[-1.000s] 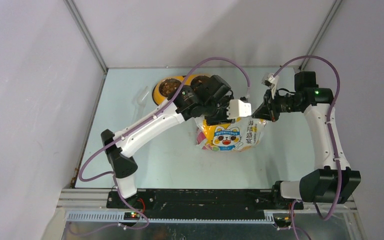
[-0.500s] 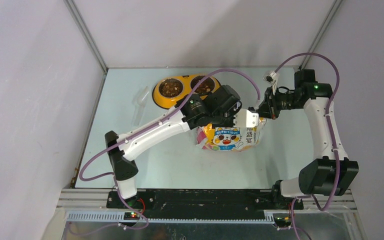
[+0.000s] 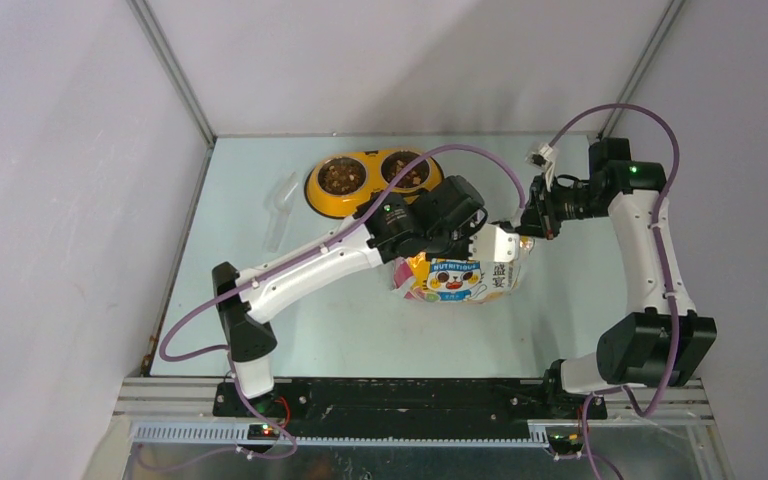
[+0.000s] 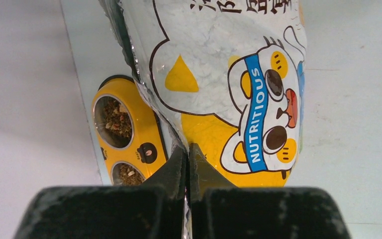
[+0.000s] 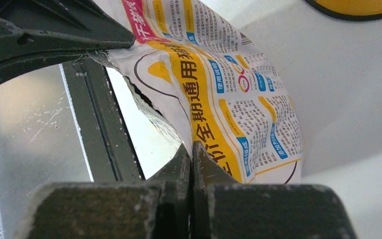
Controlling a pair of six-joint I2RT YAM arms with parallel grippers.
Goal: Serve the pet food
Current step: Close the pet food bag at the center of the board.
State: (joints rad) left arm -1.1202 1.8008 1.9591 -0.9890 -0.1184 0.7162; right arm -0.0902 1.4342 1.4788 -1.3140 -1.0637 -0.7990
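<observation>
Pet food bag (image 3: 455, 281): likely soft, slippery foil; best held by top edges, pinched in closed left gripper (image 4: 188, 147), right gripper (image 5: 193, 147).

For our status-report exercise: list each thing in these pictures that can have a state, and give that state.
food bag: held at its top by both grippers.
left gripper: shut on the food bag.
right gripper: shut on the food bag.
double bowl: kibble in both sides.
scoop: lying flat, untouched.
</observation>
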